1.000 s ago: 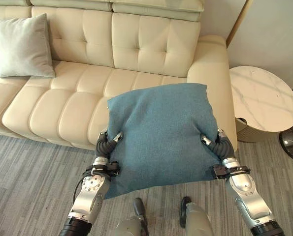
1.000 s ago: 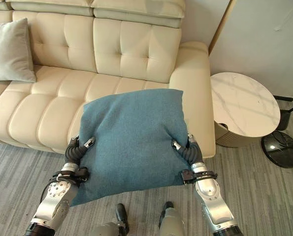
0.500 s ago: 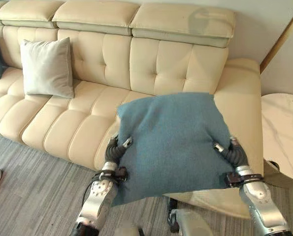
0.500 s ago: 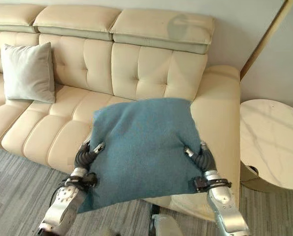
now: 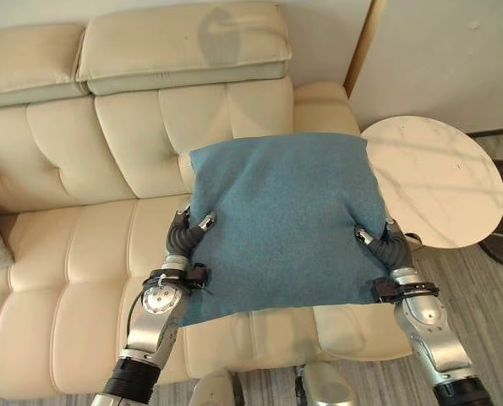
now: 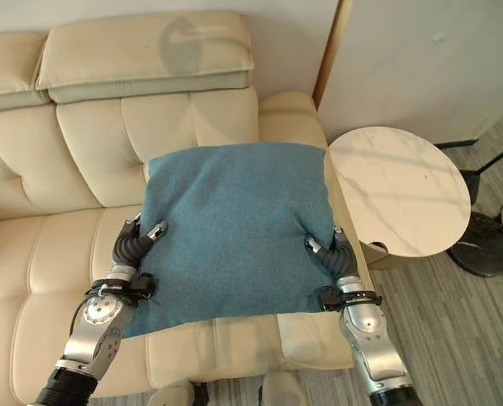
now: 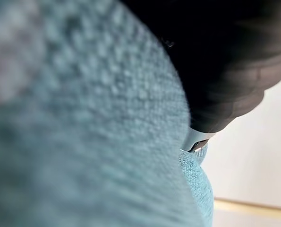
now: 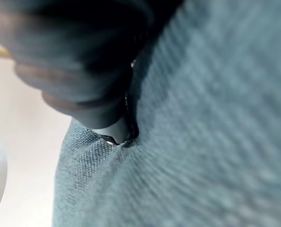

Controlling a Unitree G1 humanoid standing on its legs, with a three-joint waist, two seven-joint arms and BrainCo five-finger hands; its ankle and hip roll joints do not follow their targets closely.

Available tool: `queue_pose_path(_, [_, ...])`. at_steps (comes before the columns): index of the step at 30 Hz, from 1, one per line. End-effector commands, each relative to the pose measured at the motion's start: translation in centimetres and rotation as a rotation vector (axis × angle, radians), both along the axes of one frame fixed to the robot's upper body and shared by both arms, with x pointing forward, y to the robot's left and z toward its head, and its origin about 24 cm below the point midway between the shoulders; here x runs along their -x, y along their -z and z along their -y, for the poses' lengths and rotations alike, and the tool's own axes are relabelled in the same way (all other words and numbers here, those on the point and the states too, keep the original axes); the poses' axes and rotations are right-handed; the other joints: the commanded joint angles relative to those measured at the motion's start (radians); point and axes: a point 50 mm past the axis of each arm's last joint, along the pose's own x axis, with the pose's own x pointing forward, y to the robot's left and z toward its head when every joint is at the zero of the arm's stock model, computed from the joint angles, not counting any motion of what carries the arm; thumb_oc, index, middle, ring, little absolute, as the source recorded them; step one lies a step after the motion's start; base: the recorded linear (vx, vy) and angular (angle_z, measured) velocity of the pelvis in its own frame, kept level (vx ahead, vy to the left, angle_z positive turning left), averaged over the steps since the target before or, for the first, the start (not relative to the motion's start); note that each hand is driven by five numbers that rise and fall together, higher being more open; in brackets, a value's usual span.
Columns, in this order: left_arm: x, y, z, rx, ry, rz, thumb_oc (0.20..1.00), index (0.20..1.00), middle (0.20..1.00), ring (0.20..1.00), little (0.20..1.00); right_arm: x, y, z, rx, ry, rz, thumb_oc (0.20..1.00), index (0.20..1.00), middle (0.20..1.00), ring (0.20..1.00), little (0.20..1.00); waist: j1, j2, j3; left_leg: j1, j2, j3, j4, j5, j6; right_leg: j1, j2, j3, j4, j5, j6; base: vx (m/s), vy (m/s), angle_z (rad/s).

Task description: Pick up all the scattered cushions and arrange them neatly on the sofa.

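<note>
While one cream sofa (image 5: 82,254) fills the left, one teal cushion (image 5: 281,220) is held above its right seat, pinched at each side edge by the left hand (image 5: 188,233) and right hand (image 5: 378,243); one round marble table (image 5: 437,178) is seen rightmost
</note>
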Motion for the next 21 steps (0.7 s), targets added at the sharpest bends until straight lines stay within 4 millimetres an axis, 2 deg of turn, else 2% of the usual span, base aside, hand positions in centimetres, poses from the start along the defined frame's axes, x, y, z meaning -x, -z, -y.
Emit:
queue_pose_path(1, [-0.3,-3.8,1.2,-0.036,0.054,0.229,0.2,0.2,0.2,0.2,0.2,-1.4,-4.4,-3.0,-0.005,-0.116,0.245,0.2,0.2,0.2,0.2,0.2,0.039,-0.009,-0.077,-0.041,-0.02,0.04,0.077,-0.162,-0.012,-0.154,-0.075,0.04,0.069,-0.025,0.147,-0.12,0.152,0.0])
queue_pose_path(4, [-0.9,-4.2,1.1,-0.033,0.038,0.244,0.2,0.2,0.2,0.2,0.2,-2.2,-5.0,-4.3,-0.025,-0.142,0.259,0.2,0.2,0.2,0.2,0.2,0.045,-0.017,-0.074,-0.037,-0.041,0.07,0.078,-0.17,0.009,-0.188,-0.088,0.047,0.074,-0.001,0.168,-0.14,0.169,-0.12])
queue_pose_path(5, [-0.9,-4.3,1.2,-0.034,0.048,0.24,0.2,0.2,0.2,0.2,0.2,-2.2,-4.8,-5.0,-0.031,-0.171,0.253,0.2,0.2,0.2,0.2,0.2,0.06,-0.014,-0.058,-0.041,-0.031,0.093,0.087,-0.156,0.02,-0.196,-0.071,-0.035,0.2,-0.06,0.146,-0.25,0.191,-0.44])
queue_pose_path(6, [-0.8,-4.1,1.1,-0.034,0.043,0.236,0.2,0.2,0.2,0.2,0.2,-2.2,-4.2,-5.0,-0.04,-0.177,0.228,0.2,0.2,0.2,0.2,0.2,0.069,-0.011,-0.067,-0.036,-0.035,0.098,0.069,-0.136,0.022,-0.143,-0.029,-0.053,0.239,-0.123,0.118,-0.22,0.113,-0.55])
queue_pose_path(7, [-0.9,-4.1,1.0,-0.034,0.042,0.237,0.2,0.2,0.2,0.2,0.2,-2.2,-4.2,-5.1,-0.04,-0.177,0.228,0.2,0.2,0.2,0.2,0.2,0.07,-0.011,-0.068,-0.039,-0.034,0.1,0.067,-0.132,0.021,-0.145,-0.028,-0.051,0.235,-0.118,0.117,-0.07,0.017,-0.62])
queue_pose_path(8, [-0.8,-4.1,0.9,-0.031,0.034,0.232,0.2,0.2,0.2,0.2,0.2,-2.3,-4.2,-5.4,-0.037,-0.194,0.226,0.2,0.2,0.2,0.2,0.2,0.089,-0.016,-0.068,-0.023,-0.038,0.103,0.051,-0.125,0.016,-0.122,-0.035,-0.094,0.216,-0.126,0.111,-0.02,-0.056,-0.34])
queue_pose_path(9, [-0.8,-4.0,0.8,-0.029,0.033,0.227,0.2,0.2,0.2,0.2,0.2,-2.3,-4.0,-5.3,-0.039,-0.187,0.216,0.2,0.2,0.2,0.2,0.2,0.092,-0.02,-0.077,-0.022,-0.042,0.097,0.039,-0.121,0.013,-0.101,-0.026,-0.1,0.187,-0.139,0.105,0.0,-0.09,-0.26])
queue_pose_path(10, [-0.7,-3.7,0.9,-0.027,0.04,0.216,0.2,0.2,0.2,0.2,0.2,-2.2,-3.6,-5.0,-0.036,-0.175,0.2,0.2,0.2,0.2,0.2,0.2,0.087,-0.022,-0.088,-0.021,-0.043,0.093,0.03,-0.115,0.011,-0.098,0.002,-0.072,0.178,-0.149,0.09,0.0,-0.124,-0.36])
queue_pose_path(11, [-0.5,-3.4,0.5,-0.021,0.023,0.203,0.2,0.2,0.2,0.2,0.2,-2.3,-3.3,-4.9,-0.03,-0.174,0.18,0.2,0.2,0.2,0.2,0.2,0.102,-0.024,-0.1,-0.021,-0.046,0.096,0.014,-0.112,0.01,-0.09,0.007,-0.06,0.136,-0.126,0.084,0.01,-0.093,-0.16])
queue_pose_path(16, [-0.3,-2.6,0.3,-0.046,0.021,0.165,0.2,0.2,0.2,0.2,0.2,-2.2,-2.3,-4.2,-0.035,-0.138,0.138,0.2,0.2,0.2,0.2,0.2,0.102,-0.008,-0.117,-0.023,-0.052,0.07,-0.014,-0.105,0.01,-0.08,0.017,-0.067,0.082,-0.118,0.076,0.02,-0.059,0.16])
queue_pose_path(19, [-1.2,-3.4,0.5,-0.088,0.003,0.194,0.2,0.2,0.2,0.2,0.2,-2.8,-3.4,-4.7,-0.055,-0.133,0.183,0.2,0.2,0.2,0.2,0.2,0.104,0.013,-0.076,-0.059,-0.054,0.052,-0.024,-0.088,0.009,-0.127,0.016,-0.083,0.091,-0.11,0.075,-0.09,-0.039,0.2])
queue_pose_path(21, [-1.4,-3.7,0.6,-0.094,0.002,0.208,0.2,0.2,0.2,0.2,0.2,-3.0,-3.8,-5.0,-0.061,-0.135,0.201,0.2,0.2,0.2,0.2,0.2,0.104,0.019,-0.075,-0.082,-0.054,0.049,-0.025,-0.083,0.009,-0.152,0.015,-0.084,0.095,-0.108,0.075,-0.09,0.003,0.25])
